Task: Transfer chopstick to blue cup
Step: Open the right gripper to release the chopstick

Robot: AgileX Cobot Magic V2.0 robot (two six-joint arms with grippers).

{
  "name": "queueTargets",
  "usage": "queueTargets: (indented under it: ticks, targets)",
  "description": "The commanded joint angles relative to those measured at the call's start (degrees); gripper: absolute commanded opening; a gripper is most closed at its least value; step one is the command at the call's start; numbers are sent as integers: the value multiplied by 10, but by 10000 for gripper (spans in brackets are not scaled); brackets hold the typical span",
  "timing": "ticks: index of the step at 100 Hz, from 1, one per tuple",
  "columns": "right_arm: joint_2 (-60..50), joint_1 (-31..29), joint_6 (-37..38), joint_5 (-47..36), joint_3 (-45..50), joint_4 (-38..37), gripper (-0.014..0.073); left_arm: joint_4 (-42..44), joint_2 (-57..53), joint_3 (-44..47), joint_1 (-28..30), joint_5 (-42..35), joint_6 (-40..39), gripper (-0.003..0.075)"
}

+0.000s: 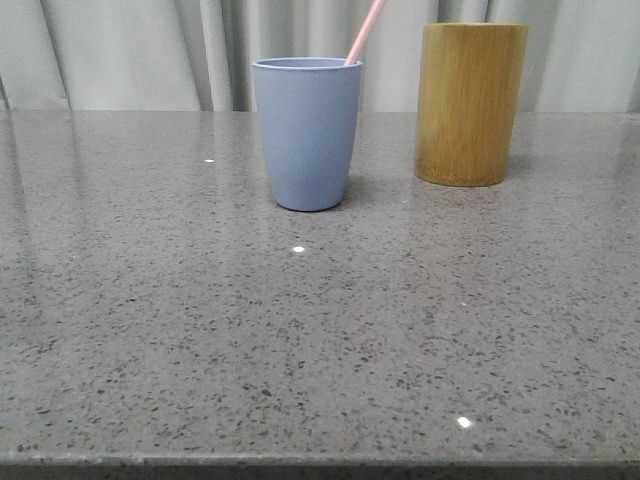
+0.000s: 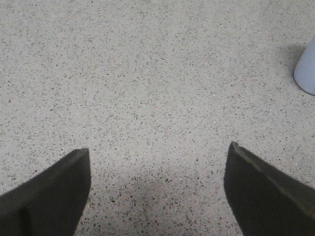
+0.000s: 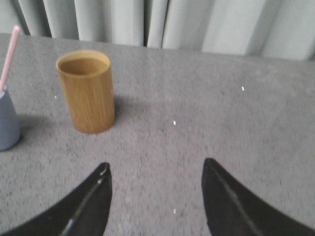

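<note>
The blue cup (image 1: pixel 307 132) stands upright on the grey speckled table, at the back centre. A pale pink chopstick (image 1: pixel 364 32) leans out of its rim toward the right; only its upper part shows. The cup (image 3: pixel 7 120) and chopstick (image 3: pixel 10 58) also show at the edge of the right wrist view, and the cup's base (image 2: pixel 307 71) at the edge of the left wrist view. My left gripper (image 2: pixel 158 150) is open and empty over bare table. My right gripper (image 3: pixel 156 167) is open and empty, short of the bamboo holder. Neither gripper shows in the front view.
A taller yellow-brown bamboo holder (image 1: pixel 470 104) stands to the right of the blue cup; its inside looks empty in the right wrist view (image 3: pixel 88 91). Grey curtains (image 1: pixel 120 50) hang behind the table's far edge. The table's front edge (image 1: pixel 320 462) is close.
</note>
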Motion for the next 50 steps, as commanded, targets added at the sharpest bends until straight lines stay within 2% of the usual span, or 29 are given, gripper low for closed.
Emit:
queueTargets:
  ticks: [1, 13, 34, 41, 50]
  targets:
    - [-22, -5, 24, -11, 6, -18, 423, -6, 0, -14, 3, -37, -5, 534]
    - [-29, -5, 39, 24, 15, -19, 423, -6, 0, -14, 3, -37, -5, 534]
    - [-28, -5, 39, 23, 18, -45, 398, -6, 0, -14, 3, -37, -5, 520]
    - [-28, -5, 39, 23, 18, -48, 320, -6, 0, -14, 3, -37, -5, 465]
    - [-28, -5, 39, 23, 18, -49, 146, -6, 0, -14, 3, -37, -5, 350]
